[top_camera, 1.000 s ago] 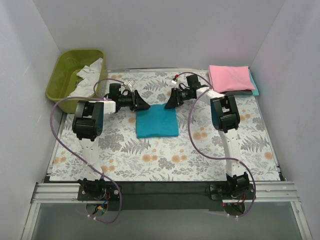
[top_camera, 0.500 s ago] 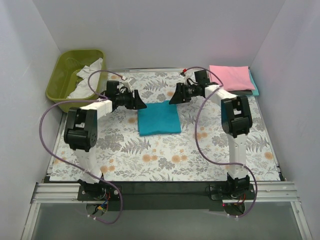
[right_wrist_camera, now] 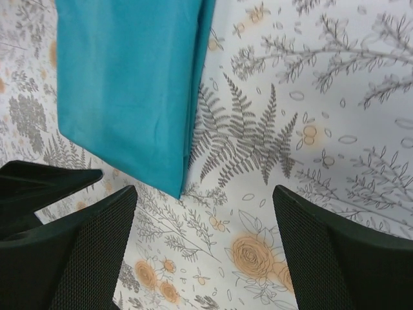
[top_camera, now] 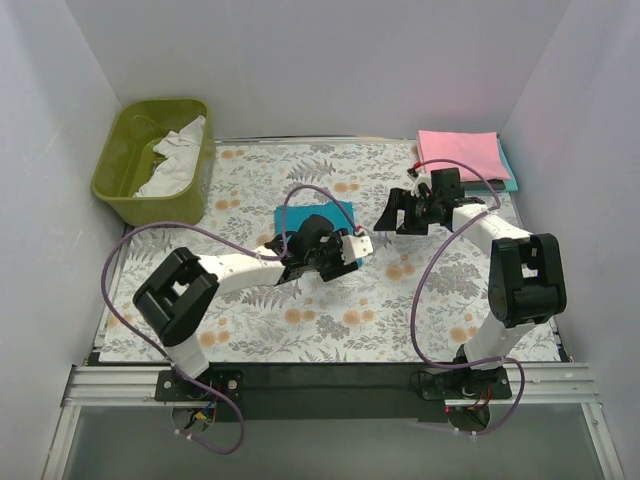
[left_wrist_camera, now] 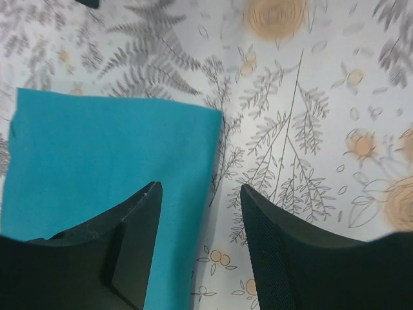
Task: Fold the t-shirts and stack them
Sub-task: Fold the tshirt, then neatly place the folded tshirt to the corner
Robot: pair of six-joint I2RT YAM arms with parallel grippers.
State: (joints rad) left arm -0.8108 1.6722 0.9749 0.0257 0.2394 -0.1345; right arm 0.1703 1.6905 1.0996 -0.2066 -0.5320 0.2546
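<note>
Top external view: teal shirt [top_camera: 305, 214], folded, lies mid-table, its long axis hidden under my left arm. Left claw [top_camera: 352, 248], the nearer one, is spread and empty over the shirt's 6 o'clock edge. Right claw [top_camera: 385, 215], also spread and empty, has the shirt at its 9 o'clock. Pink shirt [top_camera: 458, 153] sits at 1 o'clock, probably where the teal goes.

White walls [top_camera: 300, 60] — floral table cloth [top_camera: 400, 312].
</note>
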